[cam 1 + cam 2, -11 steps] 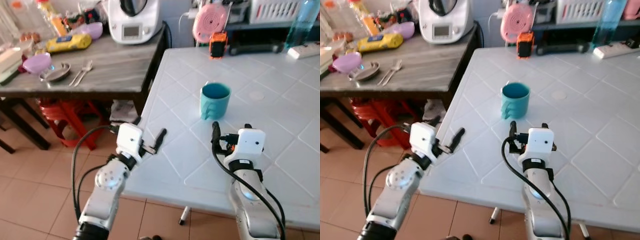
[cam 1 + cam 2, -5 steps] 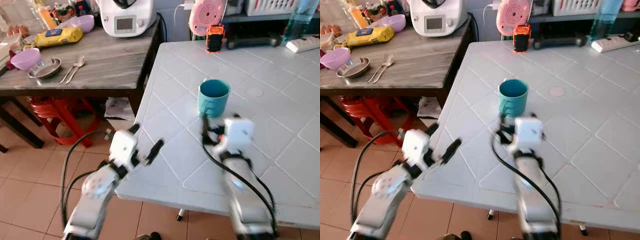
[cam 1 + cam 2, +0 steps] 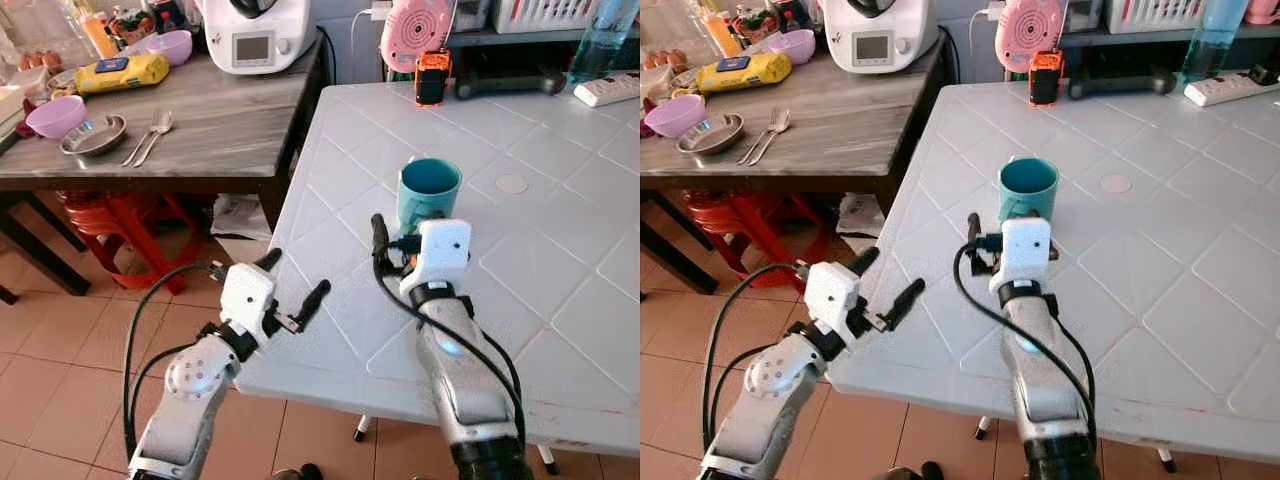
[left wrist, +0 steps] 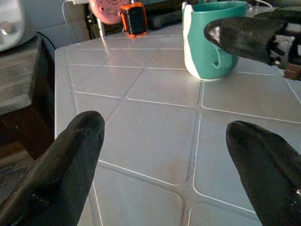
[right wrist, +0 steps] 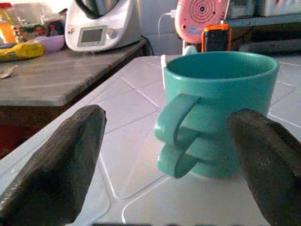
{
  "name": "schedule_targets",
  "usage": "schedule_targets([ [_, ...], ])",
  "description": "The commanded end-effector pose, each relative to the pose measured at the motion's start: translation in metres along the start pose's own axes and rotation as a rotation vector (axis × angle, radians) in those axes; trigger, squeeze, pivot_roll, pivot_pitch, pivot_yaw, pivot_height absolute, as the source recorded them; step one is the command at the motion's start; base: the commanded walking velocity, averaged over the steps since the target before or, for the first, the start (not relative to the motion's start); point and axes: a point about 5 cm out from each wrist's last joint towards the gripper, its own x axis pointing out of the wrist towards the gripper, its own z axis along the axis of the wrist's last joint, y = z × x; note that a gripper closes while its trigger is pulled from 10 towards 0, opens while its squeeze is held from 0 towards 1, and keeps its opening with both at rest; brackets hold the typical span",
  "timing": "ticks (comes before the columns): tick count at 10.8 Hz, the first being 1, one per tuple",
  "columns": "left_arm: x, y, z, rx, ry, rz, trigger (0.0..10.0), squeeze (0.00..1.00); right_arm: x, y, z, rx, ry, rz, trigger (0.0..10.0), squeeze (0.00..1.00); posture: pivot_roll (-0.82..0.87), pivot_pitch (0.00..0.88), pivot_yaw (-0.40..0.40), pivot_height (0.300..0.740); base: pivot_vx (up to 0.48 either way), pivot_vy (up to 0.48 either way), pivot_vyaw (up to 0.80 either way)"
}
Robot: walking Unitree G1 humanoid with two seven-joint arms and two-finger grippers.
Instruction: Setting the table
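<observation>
A teal ceramic mug [image 3: 429,195] with a looped handle stands upright on the white plastic bench with a moulded diamond grid [image 3: 560,260], toward its near-left part and well in from the edge; the right end effector [image 5: 164,155] is at the mug's near side with its two black fingers spread wide, the handle facing it, one finger [image 5: 263,165] close against the mug's wall and the other out over bare bench, nothing held; whether that finger touches the mug cannot be told; the left end effector [image 3: 297,290] hovers at the near-left edge of the white bench, fingers wide apart and empty, aimed across the surface toward the mug; to the left stands a grey wooden bench [image 3: 220,120], carrying a small round steel dish [image 3: 92,136], two metal forks [image 3: 150,138], a lilac plastic bowl [image 3: 55,115] and a white kitchen machine [image 3: 255,35].
</observation>
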Motion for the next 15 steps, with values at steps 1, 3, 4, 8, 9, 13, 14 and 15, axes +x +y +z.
schedule_targets([
  [1,-0.003,0.002,0.000,-0.004,0.006,0.001,10.0,0.00,0.003,0.002,0.003,0.014,-0.009,-0.011,10.0,0.00,-0.09,0.123,0.155,0.740,0.000,0.000,0.00],
  [3,-0.002,0.001,0.000,-0.016,0.007,-0.005,10.0,0.00,0.007,-0.010,0.002,0.015,0.000,-0.058,10.0,0.00,-0.09,0.123,0.163,0.740,0.000,0.000,0.00],
  [4,-0.001,0.000,0.000,-0.018,0.009,-0.009,10.0,0.00,0.009,-0.015,0.002,0.013,0.000,-0.074,10.0,0.00,-0.09,0.124,0.165,0.740,0.000,0.000,0.00],
  [8,0.001,0.003,0.000,-0.017,0.013,-0.015,10.0,0.00,0.013,-0.033,0.000,0.014,0.013,-0.153,10.0,0.00,-0.09,0.123,0.171,0.740,0.000,0.000,0.00],
  [9,0.001,0.004,-0.001,-0.016,0.014,-0.013,10.0,0.00,0.011,-0.036,0.000,0.006,0.011,-0.170,10.0,0.00,-0.09,0.122,0.171,0.740,0.000,0.000,0.00],
  [13,0.002,0.005,-0.001,-0.013,0.018,-0.012,10.0,0.00,0.002,-0.049,-0.002,-0.038,0.012,-0.193,10.0,0.00,-0.09,0.121,0.185,0.740,0.000,0.000,0.00],
  [14,0.002,0.005,-0.001,-0.012,0.018,-0.014,10.0,0.00,0.003,-0.047,-0.001,-0.049,0.003,-0.181,10.0,0.00,-0.09,0.120,0.187,0.740,0.000,0.000,0.00],
  [15,0.003,0.005,-0.001,-0.009,0.019,-0.015,10.0,0.00,0.006,-0.041,0.002,-0.064,-0.004,-0.154,10.0,0.00,-0.09,0.119,0.188,0.740,0.000,0.000,0.00],
])
